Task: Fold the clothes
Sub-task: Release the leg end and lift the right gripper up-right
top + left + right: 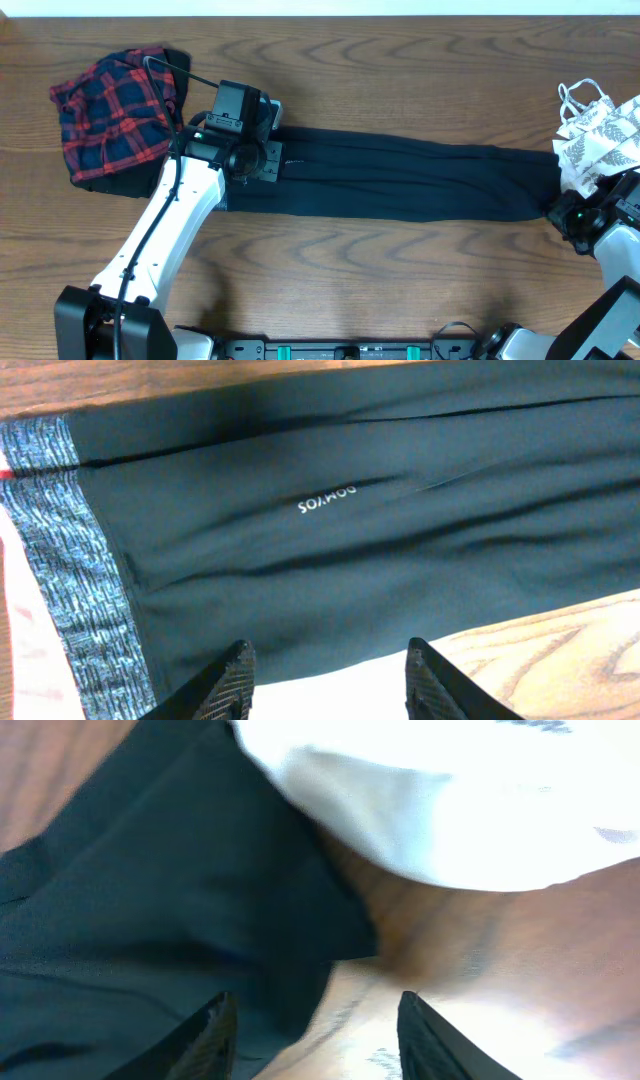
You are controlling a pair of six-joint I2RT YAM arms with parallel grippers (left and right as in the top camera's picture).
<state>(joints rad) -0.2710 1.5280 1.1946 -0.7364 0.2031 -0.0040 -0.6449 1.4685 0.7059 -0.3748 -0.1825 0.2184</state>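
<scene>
Across mid-frame, left-right: leggings [400,178], flat.
Left gripper [328,652] at waistband [60,560] end, right gripper [315,1002] at hems [320,920]; both jaws apart, empty.

Black leggings [400,180] flat across the wooden table [400,80], plaid piece [110,115] far left, leaf-print top [600,135] far right

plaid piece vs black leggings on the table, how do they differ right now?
Pose: black leggings lie stretched flat along the table; plaid piece is bunched at its left end. Look: leggings plain black, grey waistband; plaid piece red-navy checks. Left gripper hangs open over the leggings' waist; none over the plaid piece. Both rest on the table.
</scene>
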